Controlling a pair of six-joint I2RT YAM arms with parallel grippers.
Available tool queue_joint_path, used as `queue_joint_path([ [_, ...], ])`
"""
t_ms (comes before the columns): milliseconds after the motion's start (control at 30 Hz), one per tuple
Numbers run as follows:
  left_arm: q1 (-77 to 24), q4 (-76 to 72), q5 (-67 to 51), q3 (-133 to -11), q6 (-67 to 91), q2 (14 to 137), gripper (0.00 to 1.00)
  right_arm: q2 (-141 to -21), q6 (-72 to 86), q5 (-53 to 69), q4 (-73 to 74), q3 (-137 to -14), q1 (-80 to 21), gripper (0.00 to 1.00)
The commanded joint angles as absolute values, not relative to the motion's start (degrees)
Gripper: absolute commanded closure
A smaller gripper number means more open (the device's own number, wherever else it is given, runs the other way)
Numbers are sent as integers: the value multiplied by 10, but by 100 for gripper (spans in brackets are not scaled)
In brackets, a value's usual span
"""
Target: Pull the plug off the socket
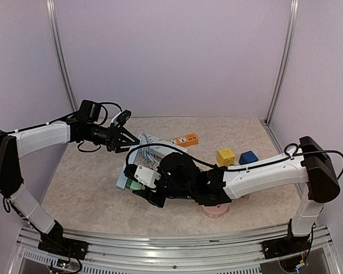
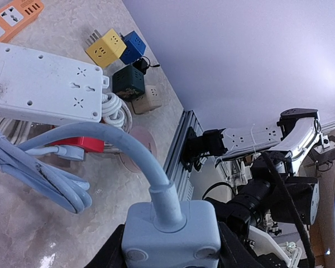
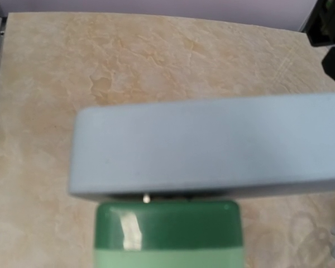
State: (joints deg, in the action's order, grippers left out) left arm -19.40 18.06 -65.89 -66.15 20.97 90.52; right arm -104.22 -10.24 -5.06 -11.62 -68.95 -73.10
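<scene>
On my left wrist feed, the left gripper has the end of a pale grey-blue power strip between its black fingers. Only slivers of them show at the frame's bottom, so the pinch looks firm but I can't swear to it. The strip's thick grey cable arches up and left over the beige marbled tabletop. Beyond lie a long white power strip, a yellow cube adapter and a blue cube adapter.

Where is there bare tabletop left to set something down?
Near left, the tabletop is bare from its left edge to the green block. Another patch lies far right, behind the yellow cube and blue cube. The centre is crowded with cables, the orange strip and the right arm.
</scene>
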Motion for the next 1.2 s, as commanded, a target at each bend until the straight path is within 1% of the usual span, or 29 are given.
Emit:
queue_joint_path([
  [0, -181, 138, -661, -682, 171, 899, 79, -1027, -71, -60, -105, -694, -737, 100],
  [300, -180, 138, -662, -682, 170, 898, 79, -1022, -63, -60, -102, -689, -737, 100],
  [600, -186, 152, -675, -689, 162, 910, 79, -1008, -110, -5, -115, -679, -738, 100],
  [967, -192, 170, -678, -697, 149, 923, 79, -1015, -151, 13, -89, -690, -746, 100],
  [1167, -194, 173, -681, -699, 146, 924, 79, -1025, -164, 4, -79, -694, -748, 100],
])
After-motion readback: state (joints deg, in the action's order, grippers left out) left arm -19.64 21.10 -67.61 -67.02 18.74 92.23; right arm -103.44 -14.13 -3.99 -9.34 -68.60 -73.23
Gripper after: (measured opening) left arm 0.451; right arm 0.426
